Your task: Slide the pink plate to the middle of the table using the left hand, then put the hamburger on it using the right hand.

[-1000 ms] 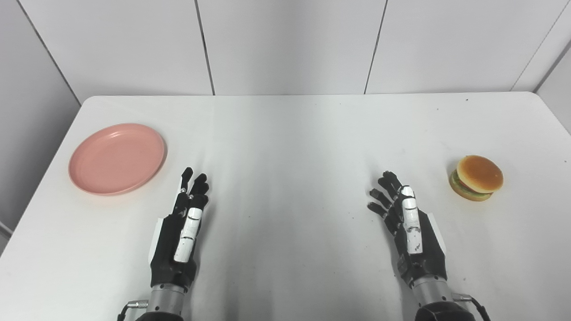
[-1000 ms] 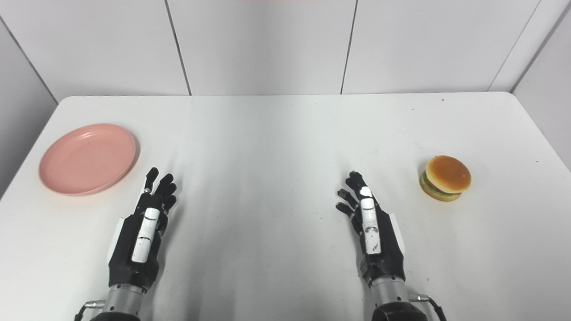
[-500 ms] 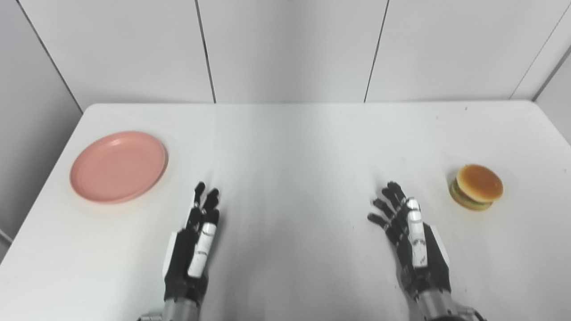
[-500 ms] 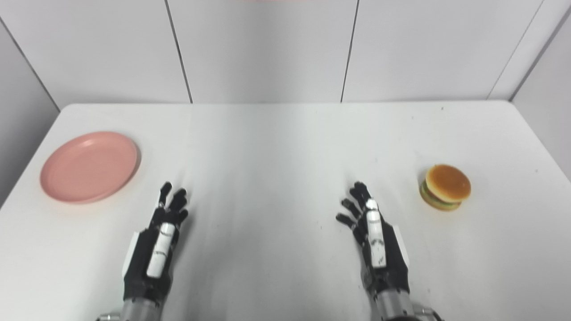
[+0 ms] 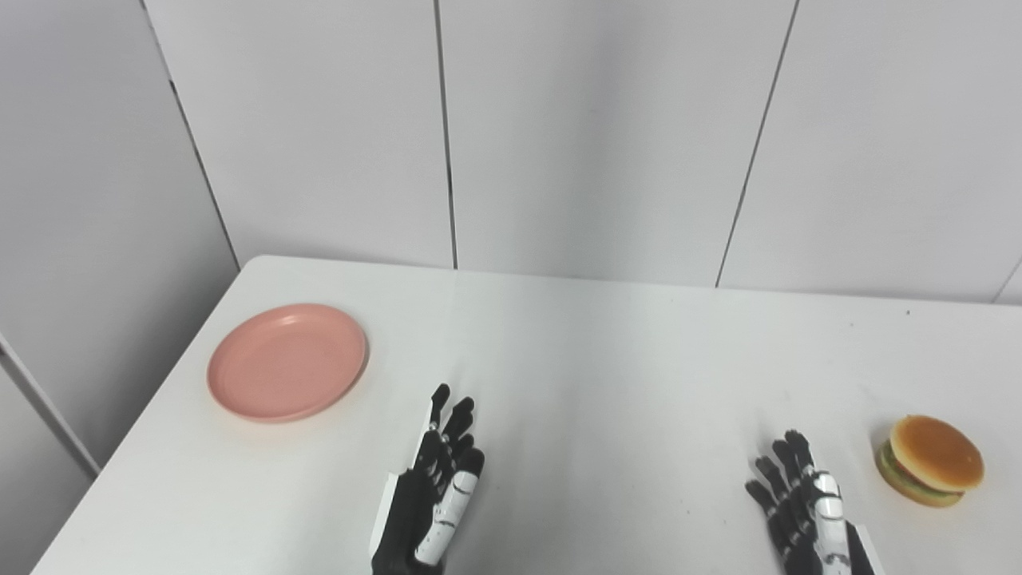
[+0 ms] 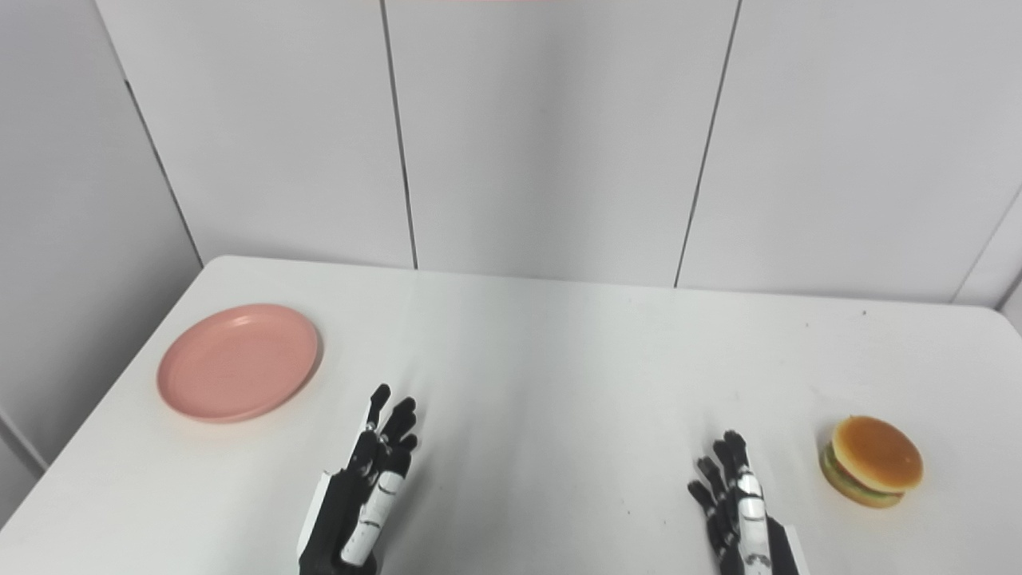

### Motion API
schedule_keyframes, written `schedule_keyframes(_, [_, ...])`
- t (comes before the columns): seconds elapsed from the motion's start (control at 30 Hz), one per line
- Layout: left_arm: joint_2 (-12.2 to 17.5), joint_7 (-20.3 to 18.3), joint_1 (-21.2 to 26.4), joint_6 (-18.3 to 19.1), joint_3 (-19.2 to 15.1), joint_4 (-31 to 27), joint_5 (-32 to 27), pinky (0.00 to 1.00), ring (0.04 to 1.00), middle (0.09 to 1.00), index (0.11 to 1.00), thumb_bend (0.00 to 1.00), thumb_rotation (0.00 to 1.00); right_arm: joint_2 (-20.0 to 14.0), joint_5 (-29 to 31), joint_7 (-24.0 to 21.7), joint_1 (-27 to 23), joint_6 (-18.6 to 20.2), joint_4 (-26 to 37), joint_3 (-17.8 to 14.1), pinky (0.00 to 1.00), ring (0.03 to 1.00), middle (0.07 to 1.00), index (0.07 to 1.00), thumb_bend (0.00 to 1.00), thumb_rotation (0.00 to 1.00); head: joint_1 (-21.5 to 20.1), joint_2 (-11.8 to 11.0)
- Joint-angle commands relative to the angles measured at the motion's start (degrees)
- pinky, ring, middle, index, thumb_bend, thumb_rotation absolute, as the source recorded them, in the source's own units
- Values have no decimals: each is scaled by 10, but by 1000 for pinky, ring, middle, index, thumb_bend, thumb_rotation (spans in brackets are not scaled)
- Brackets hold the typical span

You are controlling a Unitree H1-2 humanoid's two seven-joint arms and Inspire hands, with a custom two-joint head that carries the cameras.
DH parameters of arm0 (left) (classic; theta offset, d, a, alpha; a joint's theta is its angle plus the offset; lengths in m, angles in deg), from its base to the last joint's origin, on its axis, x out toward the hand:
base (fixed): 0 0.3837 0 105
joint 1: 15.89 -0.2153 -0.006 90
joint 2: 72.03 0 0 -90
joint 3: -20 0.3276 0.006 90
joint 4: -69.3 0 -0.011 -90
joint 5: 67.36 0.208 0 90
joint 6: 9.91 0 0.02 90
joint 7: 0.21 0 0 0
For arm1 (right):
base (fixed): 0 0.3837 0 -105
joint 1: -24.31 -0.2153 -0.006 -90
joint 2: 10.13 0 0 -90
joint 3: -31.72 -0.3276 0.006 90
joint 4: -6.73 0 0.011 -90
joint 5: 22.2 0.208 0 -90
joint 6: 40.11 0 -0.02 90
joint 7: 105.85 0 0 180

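The left hand (image 5: 427, 507) is at the bottom of the picture, low over the white table (image 5: 607, 375). It is black with some white parts. Its fingers (image 5: 447, 419) are stretched out and a little apart, pointing away from the robot, and it holds nothing. The right hand (image 6: 742, 515) is also at the bottom, over on the right side. It is black and white too, its fingers (image 6: 722, 471) are spread out, and it is empty. Only part of it shows, because the picture cuts it off. The two hands are well apart from each other. Up and to the left of the left hand lies the plate (image 5: 287, 361). It is pink, round and flat, with a low raised rim, and there is nothing on it. It sits near the left edge of the table, not in the middle, and the left hand is not touching it. To the right of the right hand sits the hamburger (image 6: 872, 471). It has a shiny brown bun on top, a bit of green and dark filling in the middle, and a bun below. It rests on the table near the right edge, close to the right hand but not touching it. Behind the table stands a plain pale wall (image 5: 591, 136) with thin dark lines running down it.
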Motion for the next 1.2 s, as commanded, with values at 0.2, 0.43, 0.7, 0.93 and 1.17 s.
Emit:
schedule_keyframes(0.2, [-2,3,-3,-23,3,31,6,946,965,957,1000,620,752,-11,-6,4,29,14,-12,1,1000,981,1000,1000,527,1000,-8,3])
schedule_keyframes(0.43, [3,2,-1,-23,-6,0,-5,907,974,955,1000,695,752,-4,-10,10,29,21,-9,3,1000,959,996,982,548,1000,-15,-1])
schedule_keyframes(0.7, [38,-5,54,28,-50,-91,-35,823,928,932,968,791,758,0,-12,11,30,19,-8,11,989,955,996,982,582,1000,-31,10])
schedule_keyframes(0.93, [106,-1,131,102,-112,-151,-31,749,885,913,944,844,781,5,-21,17,34,19,-1,19,959,943,988,970,632,1000,-33,19])
schedule_keyframes(1.17, [187,1,194,120,-182,-130,-34,722,836,866,869,839,744,7,-20,23,36,23,3,23,942,926,977,958,637,1000,-35,24])
